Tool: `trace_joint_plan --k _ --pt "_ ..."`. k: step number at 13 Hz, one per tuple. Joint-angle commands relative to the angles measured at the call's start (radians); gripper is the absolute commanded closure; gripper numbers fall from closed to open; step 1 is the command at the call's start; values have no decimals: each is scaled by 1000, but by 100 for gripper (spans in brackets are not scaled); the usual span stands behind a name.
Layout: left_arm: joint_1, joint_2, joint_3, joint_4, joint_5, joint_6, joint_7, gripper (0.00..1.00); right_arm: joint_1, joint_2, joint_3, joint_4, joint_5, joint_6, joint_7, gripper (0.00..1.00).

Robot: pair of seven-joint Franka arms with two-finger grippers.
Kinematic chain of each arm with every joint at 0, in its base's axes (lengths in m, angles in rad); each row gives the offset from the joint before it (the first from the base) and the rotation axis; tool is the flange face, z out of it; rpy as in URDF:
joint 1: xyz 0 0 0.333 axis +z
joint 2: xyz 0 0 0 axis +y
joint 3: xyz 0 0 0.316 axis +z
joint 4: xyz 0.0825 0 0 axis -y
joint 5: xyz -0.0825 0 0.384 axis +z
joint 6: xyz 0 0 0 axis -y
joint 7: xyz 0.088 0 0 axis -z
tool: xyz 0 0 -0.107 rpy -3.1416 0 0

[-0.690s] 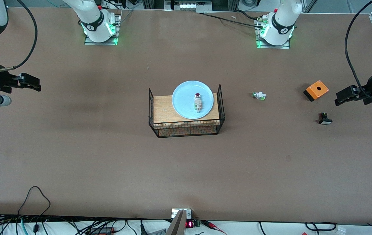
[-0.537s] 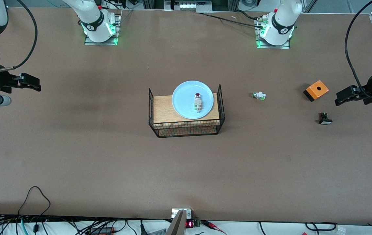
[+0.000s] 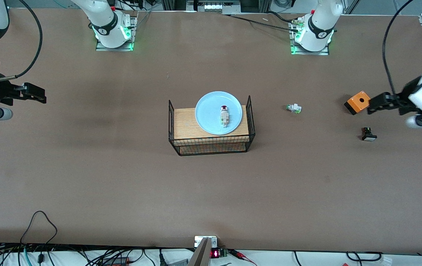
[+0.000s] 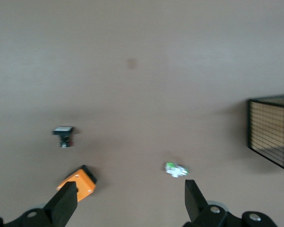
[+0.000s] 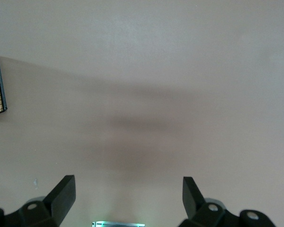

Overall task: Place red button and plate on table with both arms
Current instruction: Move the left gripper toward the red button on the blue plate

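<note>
A black wire basket (image 3: 211, 142) with a light wooden board (image 3: 185, 123) stands mid-surface. Toward the left arm's end lie a small white part with a green cap (image 3: 293, 108), an orange box with a round hole (image 3: 358, 102) and, nearer the front camera, a black part with a white cap (image 3: 368, 134).

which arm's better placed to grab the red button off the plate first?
Probably left, marginally. The left claw hangs open over the orange box; the right claw hangs open at its own table end, farther off. The red button lies on the plate toward the left arm's end.
</note>
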Motion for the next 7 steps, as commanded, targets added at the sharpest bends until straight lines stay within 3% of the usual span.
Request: trace_joint_plan --k 1,4,7 --pt "-8 14 -144 -13 -5 -30 5 0 -6 8 3 28 0 -16 -5 0" --pt "-40 89 -236 -14 -6 -44 17 0 -7 10 3 26 0 -16 -5 0" --pt "-114 203 -245 32 3 -31 27 0 -12 10 3 26 1 -16 0 0"
